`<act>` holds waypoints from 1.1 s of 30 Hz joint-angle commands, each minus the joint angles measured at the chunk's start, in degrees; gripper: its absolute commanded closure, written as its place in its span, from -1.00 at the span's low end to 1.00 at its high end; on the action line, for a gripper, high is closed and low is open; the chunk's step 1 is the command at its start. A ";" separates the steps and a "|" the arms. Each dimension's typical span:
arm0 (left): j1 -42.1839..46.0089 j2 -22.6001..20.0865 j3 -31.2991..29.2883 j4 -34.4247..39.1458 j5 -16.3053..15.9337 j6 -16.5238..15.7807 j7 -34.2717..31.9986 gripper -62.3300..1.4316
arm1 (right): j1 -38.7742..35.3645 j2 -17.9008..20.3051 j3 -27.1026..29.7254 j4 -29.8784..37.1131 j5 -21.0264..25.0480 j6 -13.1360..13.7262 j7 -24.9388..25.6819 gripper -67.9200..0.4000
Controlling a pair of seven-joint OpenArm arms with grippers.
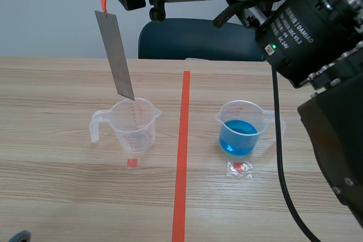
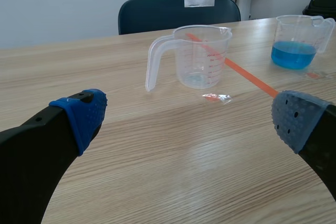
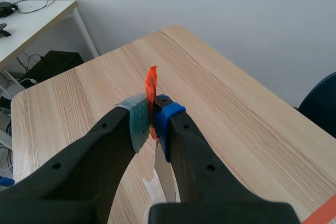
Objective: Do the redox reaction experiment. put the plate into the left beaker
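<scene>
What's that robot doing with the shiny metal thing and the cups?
The right gripper is pinching the orange tag on a plate, so the plate hangs over the left beaker. The plate's tip is just above the beaker's mouth, not inside yet. The other beaker holds blue liquid. The left gripper is open, low over the table, holding nothing.

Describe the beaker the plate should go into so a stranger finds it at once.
Start at the orange-red tape line running down the table. The left beaker stands on its left in the scene view, under the hanging metal plate. Unlike the right beaker, it holds no blue liquid.
</scene>
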State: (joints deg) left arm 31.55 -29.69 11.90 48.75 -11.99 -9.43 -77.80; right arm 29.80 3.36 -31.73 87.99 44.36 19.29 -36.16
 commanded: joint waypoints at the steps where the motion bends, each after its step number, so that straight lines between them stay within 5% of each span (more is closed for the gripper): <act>1: 0.02 -0.02 -0.46 1.07 -0.17 -0.13 -0.76 -1.00 | 1.31 -0.02 -0.22 0.98 0.66 0.20 0.70 0.98; 33: 0.02 -0.02 -0.46 1.07 -0.15 -0.13 -0.17 -1.00 | -0.02 -0.02 -0.22 0.98 0.59 0.20 0.72 0.98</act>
State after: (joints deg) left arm 31.55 -29.69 11.90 48.75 -11.99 -9.43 -76.93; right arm 29.43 3.36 -31.73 87.99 44.36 19.29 -36.12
